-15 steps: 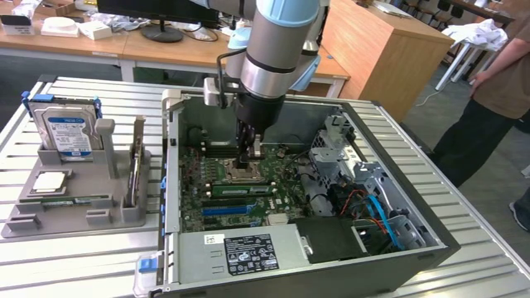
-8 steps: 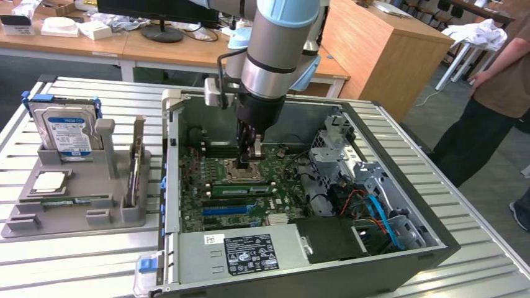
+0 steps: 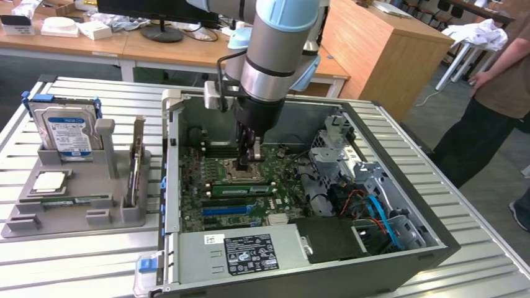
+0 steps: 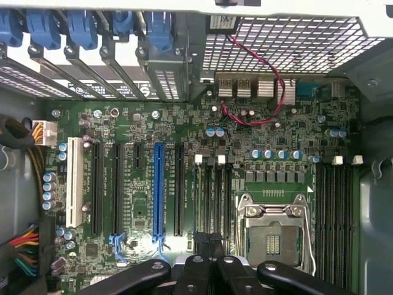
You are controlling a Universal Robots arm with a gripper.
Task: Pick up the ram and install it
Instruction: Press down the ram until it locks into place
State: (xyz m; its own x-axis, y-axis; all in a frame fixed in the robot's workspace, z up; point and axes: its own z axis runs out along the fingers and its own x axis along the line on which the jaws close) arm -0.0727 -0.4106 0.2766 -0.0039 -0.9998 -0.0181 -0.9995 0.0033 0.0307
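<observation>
1. Down inside the open case (image 3: 398, 205), the gripper (image 3: 251, 162) hangs over the motherboard (image 3: 215, 205), its tip just beside the processor socket (image 3: 247, 172).
2. Its fingers (image 4: 209, 243) are pressed together, and I see nothing between them.
3. From the wrist view, the fingers sit above the dark memory slots (image 4: 212, 190) between the socket (image 4: 273, 230) and the long blue slot (image 4: 159, 190).
4. On the exterior view's left, a grey holder (image 3: 74, 202) rests on the slatted table (image 3: 74, 261), well apart from the gripper.
5. One ram (image 3: 135, 155) stands on its edge in that holder, along the front part, untouched.
6. A green stick (image 3: 244, 189) with dark chips lies across the board just in front of the socket. It looks like the ram, but I cannot tell whether it is fully seated.
7. A blue-and-white hard drive (image 3: 68, 131) stands upright at the holder's far end, and a small silver chip (image 3: 48, 181) lies flat in front of it.
8. A red wire (image 4: 258, 92) loops over the board's rear ports in the wrist view, and blue clips (image 4: 80, 27) line the card bays.
9. A person (image 3: 497, 105) stands at the exterior view's right, clear of the table.
</observation>
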